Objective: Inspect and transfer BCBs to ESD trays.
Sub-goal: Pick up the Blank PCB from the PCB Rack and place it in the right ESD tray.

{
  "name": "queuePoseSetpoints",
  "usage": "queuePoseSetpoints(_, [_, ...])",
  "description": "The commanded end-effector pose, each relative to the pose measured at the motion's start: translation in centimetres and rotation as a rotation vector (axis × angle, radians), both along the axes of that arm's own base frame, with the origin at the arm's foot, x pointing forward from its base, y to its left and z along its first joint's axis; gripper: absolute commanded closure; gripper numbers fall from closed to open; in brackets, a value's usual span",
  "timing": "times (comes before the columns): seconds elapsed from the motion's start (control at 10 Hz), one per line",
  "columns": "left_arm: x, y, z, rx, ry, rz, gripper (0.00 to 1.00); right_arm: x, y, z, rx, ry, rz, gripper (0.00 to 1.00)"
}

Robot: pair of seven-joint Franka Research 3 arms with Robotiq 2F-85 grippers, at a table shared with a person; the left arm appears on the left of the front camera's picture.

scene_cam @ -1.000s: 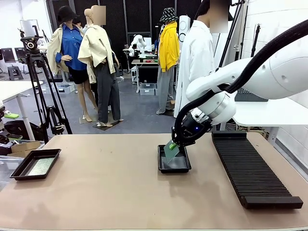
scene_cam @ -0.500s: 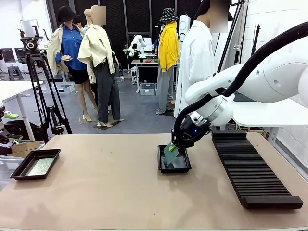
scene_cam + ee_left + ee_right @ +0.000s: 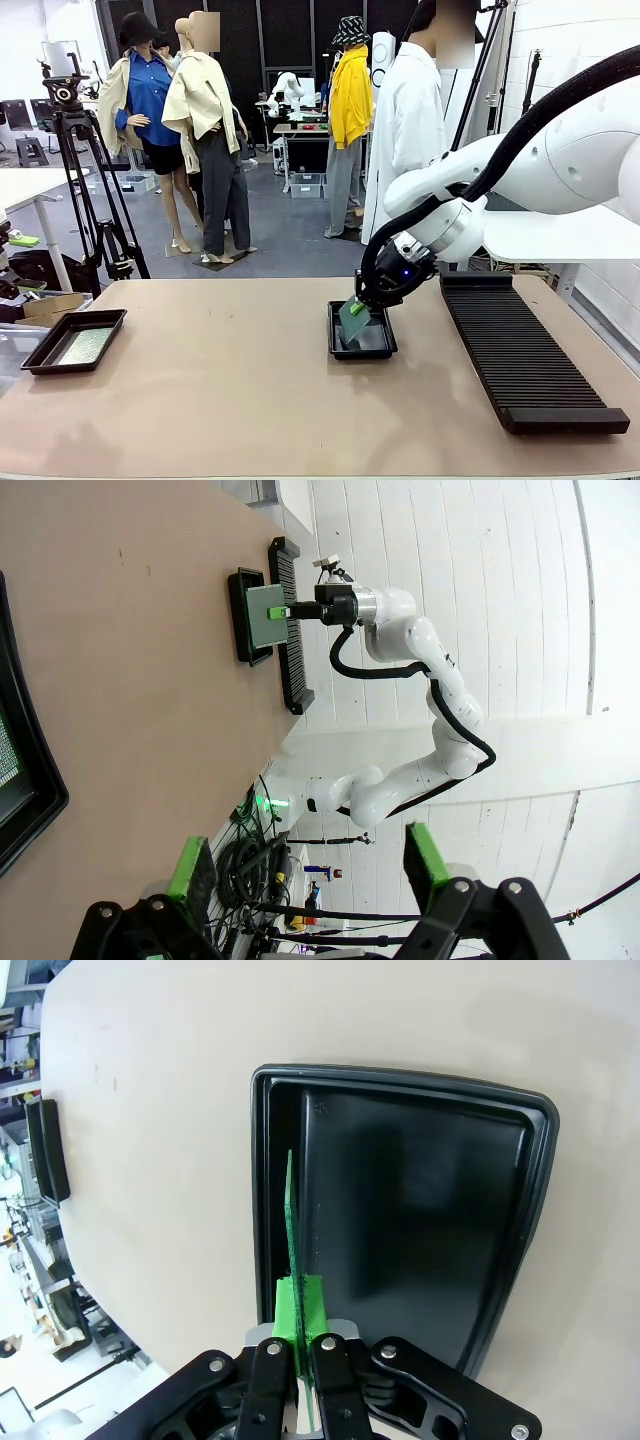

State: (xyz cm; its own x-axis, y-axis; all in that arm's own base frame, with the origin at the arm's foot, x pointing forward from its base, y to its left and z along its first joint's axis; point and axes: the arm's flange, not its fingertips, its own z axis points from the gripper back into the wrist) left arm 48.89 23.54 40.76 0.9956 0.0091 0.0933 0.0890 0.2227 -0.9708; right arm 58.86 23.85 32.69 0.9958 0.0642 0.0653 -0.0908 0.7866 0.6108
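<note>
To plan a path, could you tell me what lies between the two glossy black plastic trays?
Only bare tan tabletop, in the front view, between the left black tray and the centre black tray.

Bright, even indoor light; front view sharp. Soft glare on the black tray (image 3: pixel 420 1210); wrist views bend at edges.

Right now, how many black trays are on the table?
2. One tray sits at the table's left edge; the second tray lies mid-table, beneath the green board gripped by the right hand. None looks hidden.
</note>
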Motion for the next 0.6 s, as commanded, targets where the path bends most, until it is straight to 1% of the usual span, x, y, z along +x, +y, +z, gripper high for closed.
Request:
queuePoseSetpoints(0.0, [-0.06, 0.08, 0.15, -0.001, -0.002, 0.000, 0.00, 0.01, -0.06, -0.05, -0.001, 0.002, -0.004, 1.00])
queuePoseSetpoints(0.5, [-0.06, 0.08, 0.15, -0.001, -0.002, 0.000, 0.00, 0.01, -0.06, -0.05, -0.001, 0.002, -0.004, 1.00])
